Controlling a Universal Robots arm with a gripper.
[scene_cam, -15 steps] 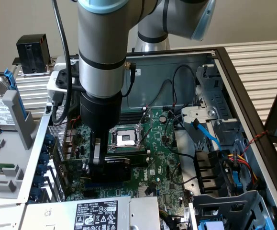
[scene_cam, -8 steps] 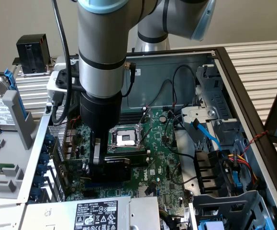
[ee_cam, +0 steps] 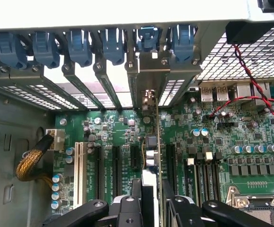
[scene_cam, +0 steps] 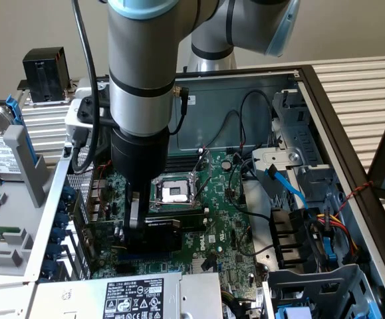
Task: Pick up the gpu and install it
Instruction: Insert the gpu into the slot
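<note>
I am holding my one gripper (scene_cam: pixel 134 229) down inside the open case (scene_cam: pixel 325 100), its jaws clamped on the gpu (scene_cam: pixel 162 229), one on each face of the card. The gpu is standing on edge over the motherboard (scene_cam: pixel 225 226), just in front of the empty CPU socket (scene_cam: pixel 173 191). Through the wrist view I am looking straight along the card's top edge (ee_cam: pixel 154 151): my two fingers (ee_cam: pixel 129 208) are squeezing it, and its metal bracket (ee_cam: pixel 148 71) is reaching up to the rear slot openings. Seven blue retention clips (ee_cam: pixel 80 45) are lining that rear wall. One white slot (ee_cam: pixel 78 170) is lying beside the black ones.
</note>
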